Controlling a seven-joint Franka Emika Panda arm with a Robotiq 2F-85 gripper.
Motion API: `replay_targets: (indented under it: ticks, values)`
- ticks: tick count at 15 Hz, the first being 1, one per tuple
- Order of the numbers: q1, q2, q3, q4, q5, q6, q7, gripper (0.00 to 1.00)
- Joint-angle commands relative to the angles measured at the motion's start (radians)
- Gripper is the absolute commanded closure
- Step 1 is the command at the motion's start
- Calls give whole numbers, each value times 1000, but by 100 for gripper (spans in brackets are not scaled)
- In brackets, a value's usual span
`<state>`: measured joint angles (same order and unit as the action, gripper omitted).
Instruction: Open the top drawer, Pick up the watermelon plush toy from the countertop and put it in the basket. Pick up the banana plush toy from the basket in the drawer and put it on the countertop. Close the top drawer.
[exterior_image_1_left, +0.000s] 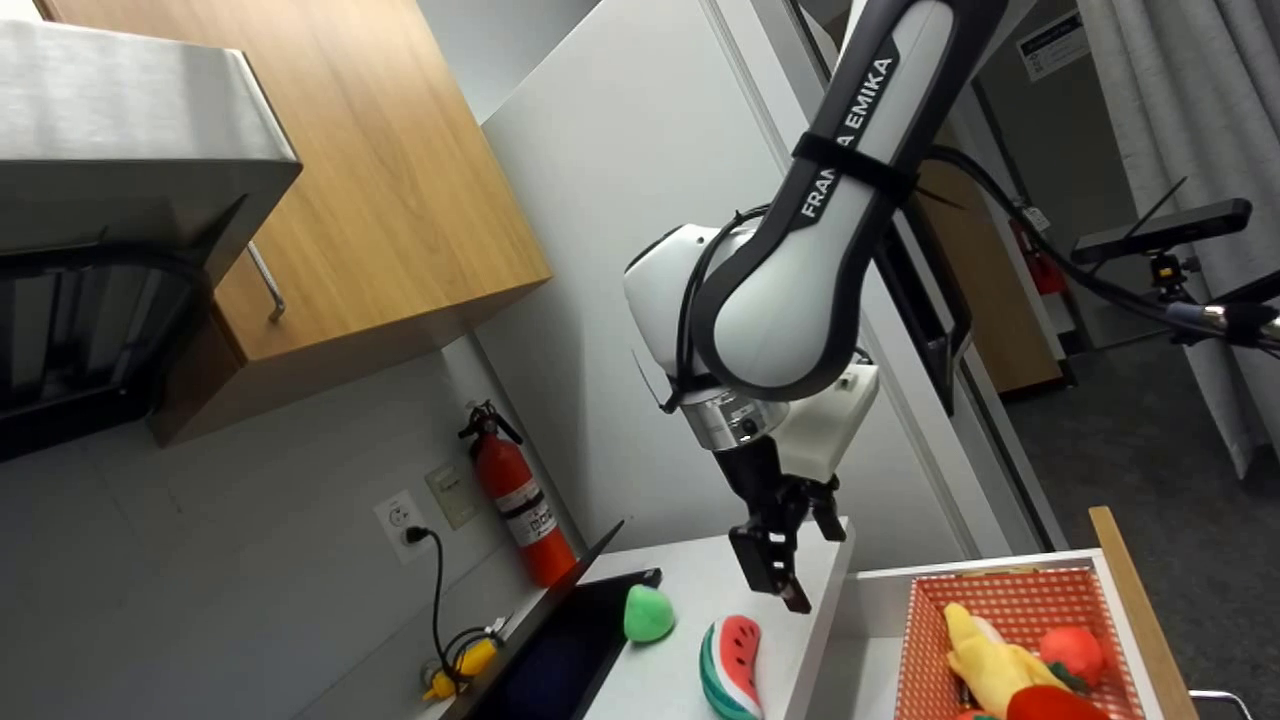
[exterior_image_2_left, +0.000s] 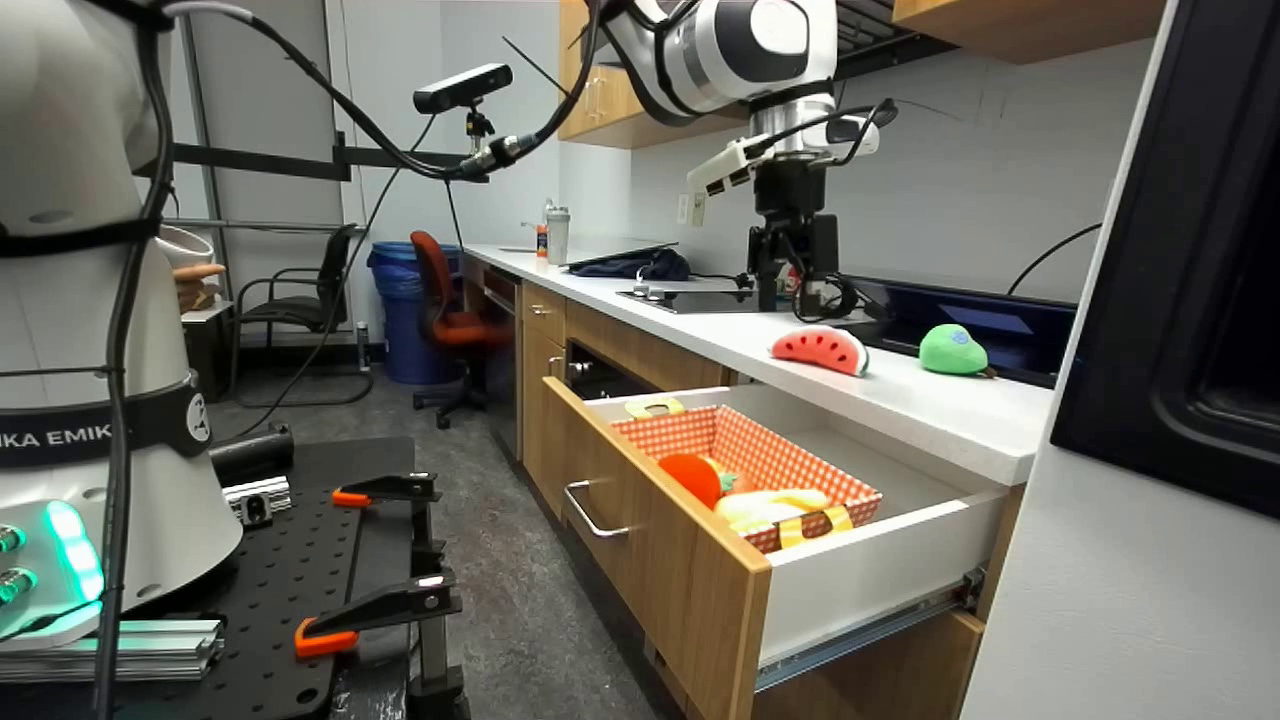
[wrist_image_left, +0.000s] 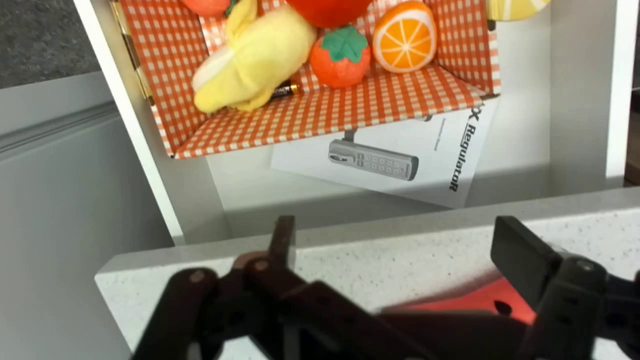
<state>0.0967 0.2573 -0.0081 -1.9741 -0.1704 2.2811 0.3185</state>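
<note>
Watermelon plush toy on the counter, red face showing, and the end effector hangs above with nothing in its grasp!

Fingers wide apart, and the toy's red peeks from behind them in the wrist view. Near it on the counter, in both exterior views, sits the green plush. Past the counter's edge, the top drawer stands open, the basket resting inside. And there's the banana plush toy in that basket, just beside a tomato plush, an orange-slice plush next along. A booklet lies on the drawer's floor, partly hidden by the basket.
</note>
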Motion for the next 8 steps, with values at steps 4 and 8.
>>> replay_targets:
  ticks: [4,8]
  values:
    - [32,97,-4,135,10,41,122,0]
    - [58,147,-2,214,39,43,199,0]
